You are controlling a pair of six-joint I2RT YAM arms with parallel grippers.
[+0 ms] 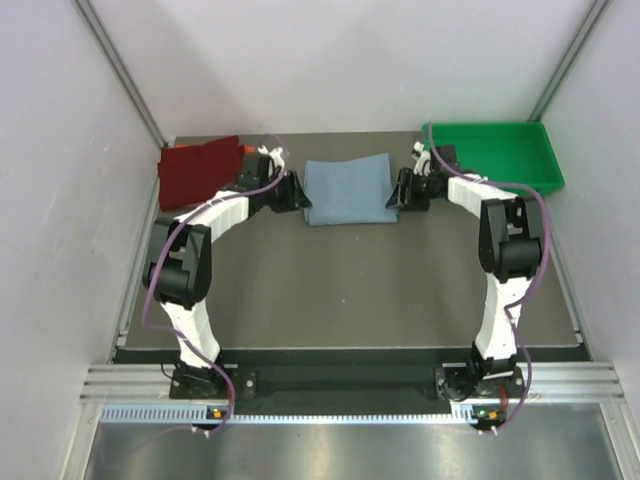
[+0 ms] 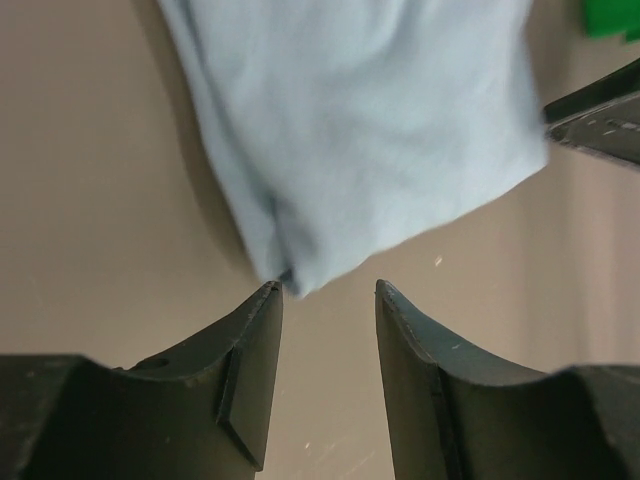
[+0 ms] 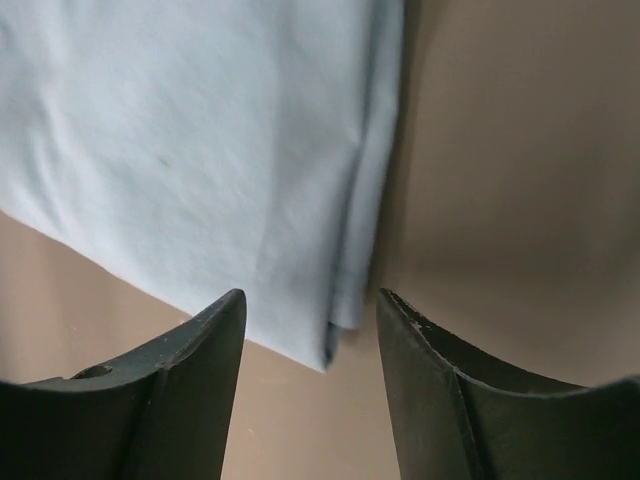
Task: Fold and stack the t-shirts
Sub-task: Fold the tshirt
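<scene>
The grey-blue t-shirt (image 1: pixel 347 192) lies folded into a rectangle at the back middle of the table. My left gripper (image 1: pixel 298 192) sits at its left edge and my right gripper (image 1: pixel 393 195) at its right edge. In the left wrist view the left gripper (image 2: pixel 328 288) is open, and a corner of the shirt (image 2: pixel 370 130) rests just ahead of the tips. In the right wrist view the right gripper (image 3: pixel 312 297) is open, with a layered corner of the shirt (image 3: pixel 200 150) lying loose on the table between its fingers. A dark red folded t-shirt (image 1: pixel 200 172) lies at the back left.
A green plastic tray (image 1: pixel 500 152) stands at the back right, close behind the right arm, and a corner of the tray (image 2: pixel 612 18) shows in the left wrist view. White walls close in the table on three sides. Bare brown tabletop (image 1: pixel 340 290) spreads in front of the shirt.
</scene>
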